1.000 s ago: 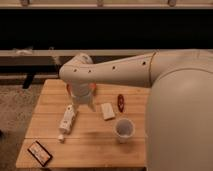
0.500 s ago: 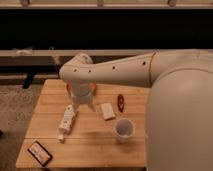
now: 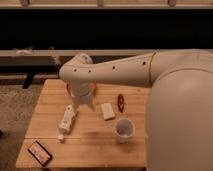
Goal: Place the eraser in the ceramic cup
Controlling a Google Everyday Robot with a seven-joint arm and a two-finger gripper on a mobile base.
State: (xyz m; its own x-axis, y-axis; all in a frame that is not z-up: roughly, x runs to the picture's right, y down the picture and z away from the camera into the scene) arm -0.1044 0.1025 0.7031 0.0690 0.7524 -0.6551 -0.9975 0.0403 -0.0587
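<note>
The flat black eraser (image 3: 39, 153) with an orange-red edge lies lower left on the wooden table (image 3: 95, 142). The smooth round white cup (image 3: 123, 129) stands right of centre. The gripper (image 3: 85, 102) hangs just left of centre; it is partly open.

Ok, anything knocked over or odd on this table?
The white bottle lies on its side, just left of the gripper, which hangs over the back half of the table. The eraser sits askew near the front-left corner. The cup stands upright; no spill shows.

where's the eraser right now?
Camera view: the eraser lies at the near-left corner of the table, nearest the white bottle; the gripper hangs beyond that bottle.
</note>
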